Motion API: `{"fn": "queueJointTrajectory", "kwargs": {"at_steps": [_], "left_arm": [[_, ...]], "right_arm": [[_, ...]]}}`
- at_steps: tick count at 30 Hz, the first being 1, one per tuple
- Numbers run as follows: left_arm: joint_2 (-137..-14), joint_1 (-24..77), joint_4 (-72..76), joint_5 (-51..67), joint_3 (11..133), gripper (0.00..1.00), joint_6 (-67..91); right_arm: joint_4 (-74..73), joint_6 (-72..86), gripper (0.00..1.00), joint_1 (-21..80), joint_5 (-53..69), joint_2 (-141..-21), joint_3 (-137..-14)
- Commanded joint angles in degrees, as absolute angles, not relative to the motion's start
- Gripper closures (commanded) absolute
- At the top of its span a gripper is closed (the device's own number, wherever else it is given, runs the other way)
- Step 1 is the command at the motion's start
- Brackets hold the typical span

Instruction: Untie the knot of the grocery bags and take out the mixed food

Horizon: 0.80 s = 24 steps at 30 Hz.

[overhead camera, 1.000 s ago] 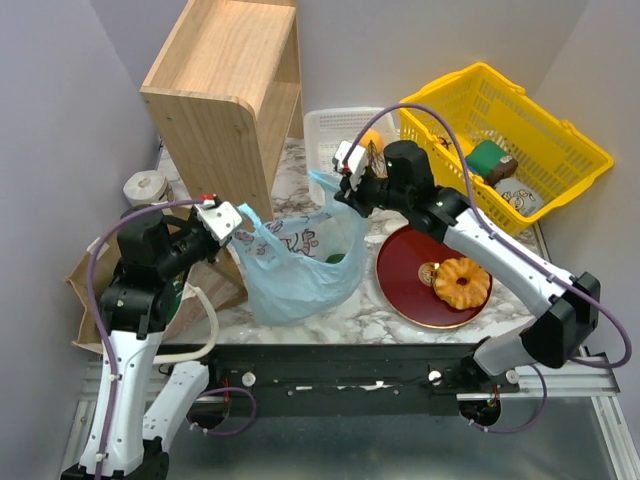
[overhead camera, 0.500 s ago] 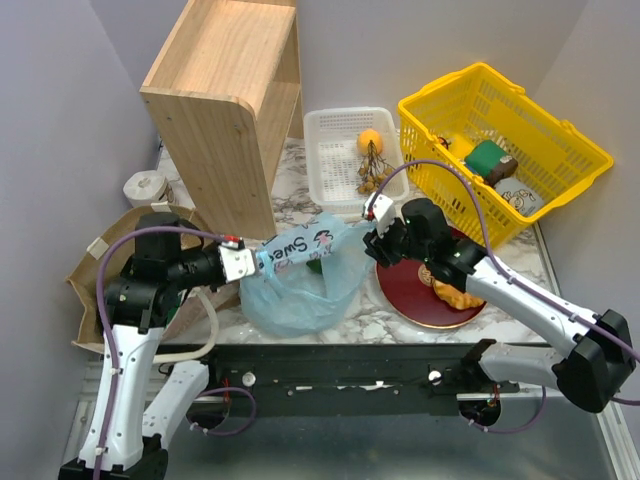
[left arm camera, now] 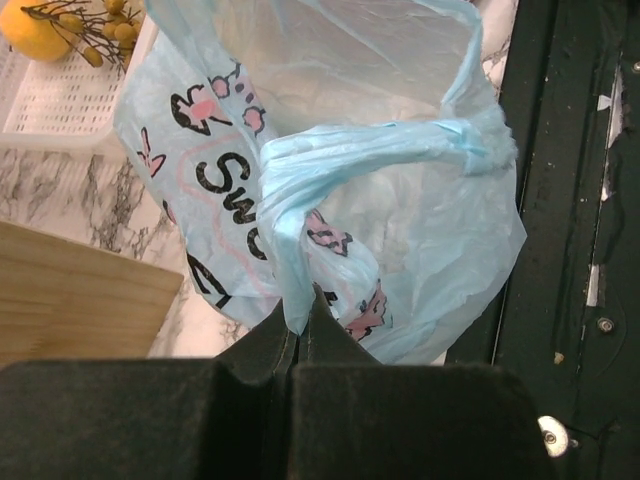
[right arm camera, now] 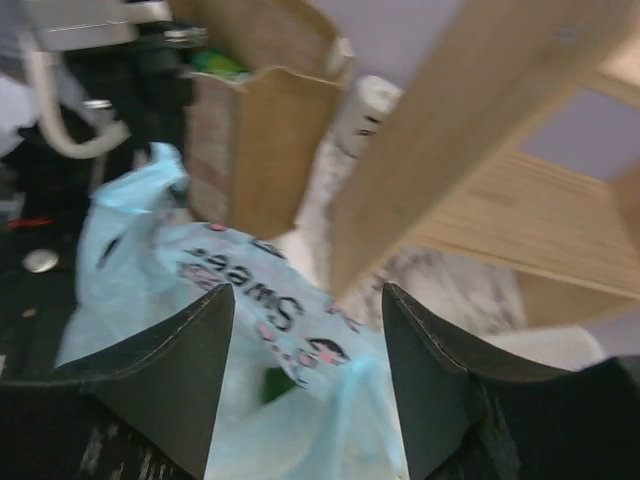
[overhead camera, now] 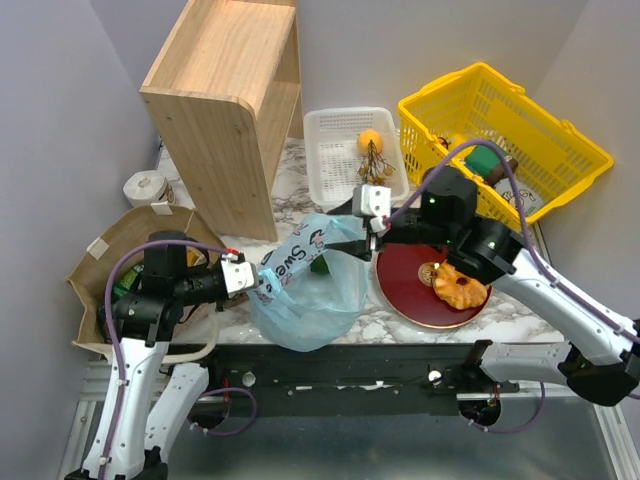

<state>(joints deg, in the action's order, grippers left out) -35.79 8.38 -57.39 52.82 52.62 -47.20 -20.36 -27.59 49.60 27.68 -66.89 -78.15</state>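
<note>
The light blue plastic bag (overhead camera: 310,295) stands at the table's front edge with its mouth pulled wide. My left gripper (overhead camera: 262,284) is shut on a handle strip (left arm camera: 296,270) of the bag, drawn taut toward the left. That handle bunches into a twisted wad (left arm camera: 470,138); I cannot tell whether a knot is there. My right gripper (overhead camera: 352,240) hovers open over the bag's right rim, holding nothing; something green (right arm camera: 275,385) shows inside. The brown paper bag (overhead camera: 95,290) sits far left. The ring pastry (overhead camera: 460,285) lies on a red plate (overhead camera: 400,285). An orange (overhead camera: 369,139) and the brown bunch (overhead camera: 375,168) lie in a white tray (overhead camera: 330,160).
A wooden shelf (overhead camera: 230,100) stands at the back left, close above the bag. The yellow basket (overhead camera: 520,120) with goods is at the back right. A roll (overhead camera: 145,187) sits by the paper bag. The black front rail (overhead camera: 350,365) runs just below the blue bag.
My right gripper rose to above the bag's rim and opened, letting go of the handle. My left gripper pulled its handle forward and lower, stretching the bag.
</note>
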Motion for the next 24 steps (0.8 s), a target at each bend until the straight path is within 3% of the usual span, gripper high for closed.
{"fn": "queueJointTrajectory", "kwargs": {"at_steps": [1, 3, 4, 7, 15, 18, 24], "left_arm": [[-34.63, 8.61, -54.23, 52.13, 50.80, 1.00, -43.78], [-33.32, 8.61, -53.35, 51.33, 49.58, 1.00, -43.16], [-32.79, 8.61, -53.00, 51.15, 49.05, 1.00, -42.72], [-30.24, 8.61, -51.33, 50.80, 47.20, 1.00, -40.96], [-27.95, 8.61, -50.45, 49.66, 46.23, 1.00, -36.75], [-27.95, 8.61, -49.05, 49.31, 46.32, 1.00, -35.16], [-28.47, 8.61, -49.13, 48.60, 46.67, 1.00, -33.22]], "right_arm": [[-29.34, -34.79, 0.50, 50.63, 38.31, -73.12, -76.63], [-30.93, -40.06, 0.67, 50.63, 41.65, -74.44, -77.34], [-32.68, -42.08, 0.82, 50.89, 42.53, -75.66, -77.43], [-38.03, -49.55, 0.99, 52.99, 42.54, -78.91, -76.99], [-42.98, -66.26, 1.00, 56.16, 37.11, -82.43, -70.05], [-40.87, -68.11, 0.94, 56.07, 31.23, -85.59, -69.35], [-30.51, -68.55, 0.99, 55.99, 23.39, -90.08, -66.80]]}}
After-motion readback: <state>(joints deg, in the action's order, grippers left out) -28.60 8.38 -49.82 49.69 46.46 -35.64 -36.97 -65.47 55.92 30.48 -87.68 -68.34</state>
